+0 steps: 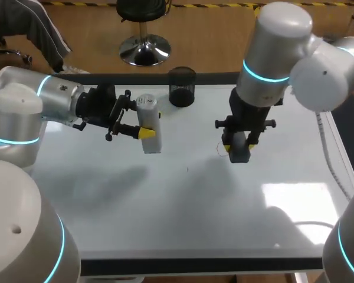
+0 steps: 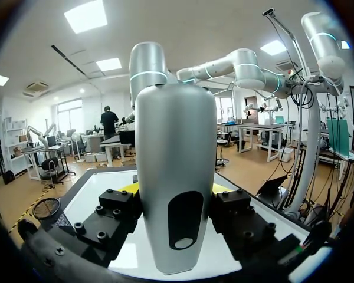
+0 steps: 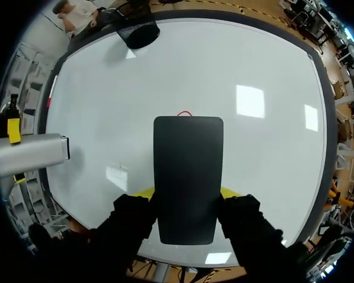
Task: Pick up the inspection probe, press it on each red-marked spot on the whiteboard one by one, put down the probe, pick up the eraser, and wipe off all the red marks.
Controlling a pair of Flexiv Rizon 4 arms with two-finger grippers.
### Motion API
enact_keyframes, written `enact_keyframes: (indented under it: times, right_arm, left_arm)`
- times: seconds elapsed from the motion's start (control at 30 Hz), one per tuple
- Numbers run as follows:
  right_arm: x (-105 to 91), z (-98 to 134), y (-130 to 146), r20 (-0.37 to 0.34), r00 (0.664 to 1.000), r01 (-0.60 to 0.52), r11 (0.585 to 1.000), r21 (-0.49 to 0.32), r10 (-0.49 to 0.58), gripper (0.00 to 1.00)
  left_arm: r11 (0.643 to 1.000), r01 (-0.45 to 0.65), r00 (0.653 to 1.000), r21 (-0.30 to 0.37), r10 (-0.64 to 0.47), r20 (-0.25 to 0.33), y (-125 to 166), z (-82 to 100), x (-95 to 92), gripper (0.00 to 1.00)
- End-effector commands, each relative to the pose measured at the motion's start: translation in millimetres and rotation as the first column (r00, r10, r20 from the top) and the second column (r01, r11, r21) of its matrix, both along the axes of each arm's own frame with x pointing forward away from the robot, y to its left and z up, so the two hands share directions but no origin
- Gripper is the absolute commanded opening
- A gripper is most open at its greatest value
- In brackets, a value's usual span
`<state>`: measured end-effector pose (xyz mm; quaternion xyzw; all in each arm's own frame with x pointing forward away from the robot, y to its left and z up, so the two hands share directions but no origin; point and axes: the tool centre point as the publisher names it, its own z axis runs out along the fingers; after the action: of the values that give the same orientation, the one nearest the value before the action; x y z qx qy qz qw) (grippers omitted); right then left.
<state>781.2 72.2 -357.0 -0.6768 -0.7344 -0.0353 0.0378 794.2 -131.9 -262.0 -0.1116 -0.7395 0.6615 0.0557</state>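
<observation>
Eraser (image 1: 238, 155) first: it is a dark block clamped between both fingers of my right tool (image 1: 238, 147), right of centre in the head view. It covers most of what I need to see. In the right wrist view only a thin curl of a red mark (image 3: 184, 113) shows on the whiteboard (image 3: 265, 71), just past the far edge of the eraser (image 3: 187, 159). In the head view the same red mark (image 1: 219, 147) is a faint scrap just left of the eraser. The eraser's face is clear of the whiteboard (image 1: 183, 218). The right tool (image 3: 187, 193) shows only slivers of its yellow tips on either side of the block.

My left tool (image 1: 148, 132) is closed on the inspection probe (image 1: 148, 115), a grey tapered body in the upper left of the head view, off the board. One finger is hidden behind it there. In the left wrist view the inspection probe (image 2: 176, 135) fills the middle, gripped from both sides by the left tool (image 2: 176, 190), and both its ends are in view.

A black mesh cup (image 1: 182, 87) stands at the upper middle of the tabletop.
</observation>
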Motion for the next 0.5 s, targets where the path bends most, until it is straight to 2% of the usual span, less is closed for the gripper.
enact_keyframes:
  times: [0.03, 0.13, 0.5]
  right_arm:
    - [6.9, -6.6, 12.2, -0.004, 1.0, 0.002, 1.0, -0.01, -0.002, 0.0]
    - [7.8, -10.6, 19.4, 0.009, 1.0, 0.015, 0.999, -0.046, -0.014, 0.0]
    - [15.2, -20.2, 42.1, 0.003, 1.0, 0.01, 1.0, -0.008, -0.01, 0.0]
  left_arm:
    - [1.0, -0.002, 1.0, -0.001, 0.002, 0.002, 0.5, 1.0, -1.0, 0.0]
    - [1.0, -0.002, 1.0, -0.001, 0.002, 0.002, 0.5, 1.0, -1.0, 0.0]
    - [1.0, -0.002, 1.0, -0.001, 0.002, 0.002, 0.5, 1.0, -1.0, 0.0]
